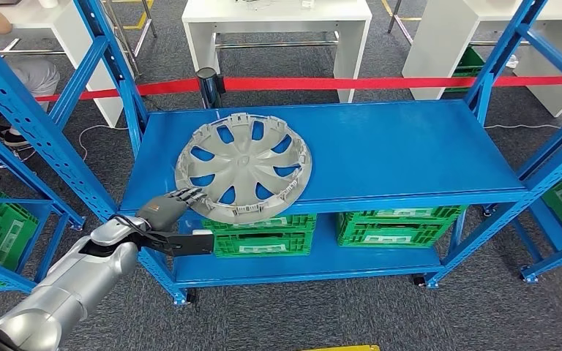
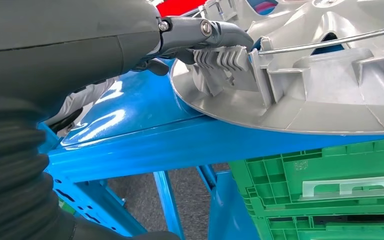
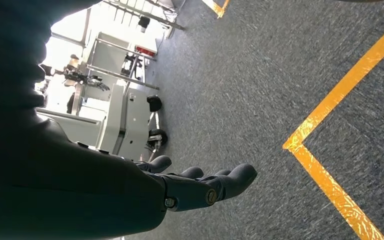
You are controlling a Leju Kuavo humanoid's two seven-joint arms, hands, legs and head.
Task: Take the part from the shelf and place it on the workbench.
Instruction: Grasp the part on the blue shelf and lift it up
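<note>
At the far left of the head view a seated person (image 1: 16, 74) is partly seen behind the blue shelf (image 1: 410, 146) frame. The left arm is extended from the lower left, and the left hand (image 1: 170, 208) is placed at the near-left rim of the hubcap (image 1: 243, 166). In the left wrist view the fingers (image 2: 215, 32) are seen laid over the hubcap's edge, touching its ribbed rim; whether the rim is actually gripped cannot be told. The hubcap lies inner side up on the shelf's upper deck, toward its left half, with its near edge projecting slightly over the front lip. Green crates (image 1: 263, 234) are stored on the lower deck beneath it. A red tape (image 1: 380, 82) is stretched behind the shelf, and white tables (image 1: 278, 22) stand beyond. The right hand (image 3: 200, 187) is held over grey carpet marked with a yellow line (image 3: 340, 105), its fingers extended, close together and holding nothing.
</note>
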